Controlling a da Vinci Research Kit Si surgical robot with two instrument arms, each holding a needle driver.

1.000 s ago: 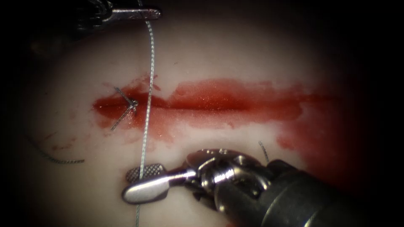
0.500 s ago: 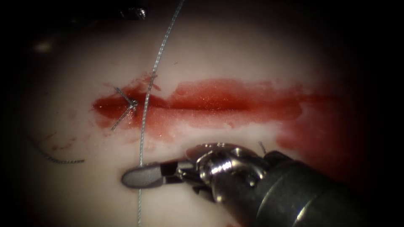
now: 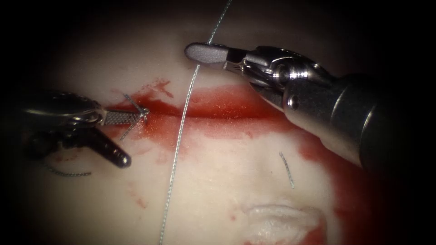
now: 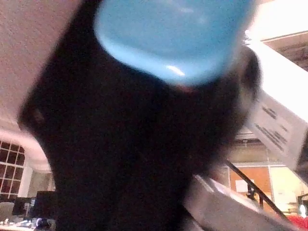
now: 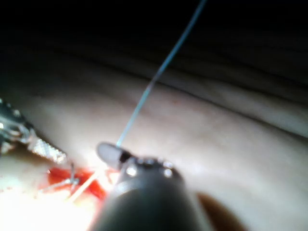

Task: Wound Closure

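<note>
The tissue [image 3: 213, 181] carries a horizontal cut [image 3: 236, 109] wet with red fluid. At the cut's left end sits a knot [image 3: 143, 111] with short cut ends. My left tool [image 3: 135, 137] stands open beside the knot, its ridged jaw almost touching it, and holds nothing. My right tool [image 3: 206, 52] is above the cut, shut on the long thread [image 3: 179, 136]. The thread runs from the top edge through the jaws, across the cut and down to the bottom edge. The right wrist view shows the right tool [image 5: 113, 154] on the thread [image 5: 159, 77] and the knot [image 5: 72, 180]. I cannot tell where the needle is.
A short loose piece of thread [image 3: 286, 164] lies below the cut on the right. Another curved piece [image 3: 68, 173] lies at lower left under the left tool. A pale raised fold of tissue [image 3: 281, 218] sits near the bottom edge.
The left tool let go of the thread at the top and came down, open, beside the knot. The right tool shut on the thread below the cut and carried it up above the cut.
</note>
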